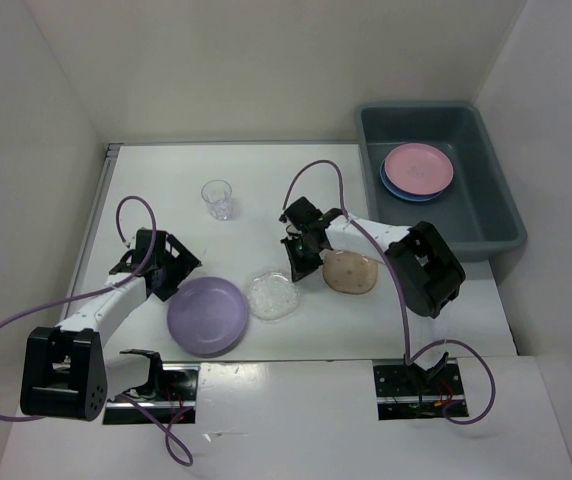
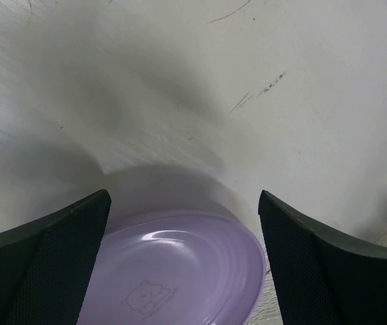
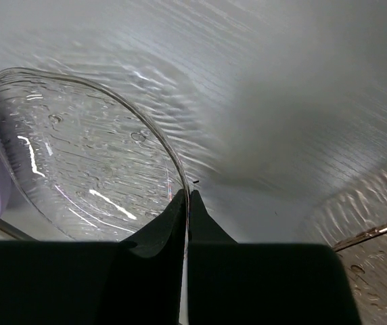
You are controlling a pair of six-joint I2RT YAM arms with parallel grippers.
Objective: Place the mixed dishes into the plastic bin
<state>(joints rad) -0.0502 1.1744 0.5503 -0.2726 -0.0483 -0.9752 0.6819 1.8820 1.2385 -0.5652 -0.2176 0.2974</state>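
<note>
Clear plate (image 3: 78,156), pinched by right gripper (image 3: 187,198), shows so only wrist-side.

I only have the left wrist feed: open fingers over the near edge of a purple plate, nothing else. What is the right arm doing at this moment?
Observer: The right gripper is shut on the rim of the clear plate, which lies on the table just right of the purple plate.
Operator: Understood. What is in the bin so far?
Observer: The plastic bin at the far right holds a pink plate stacked on a blue plate; nothing else shows inside it.
</note>
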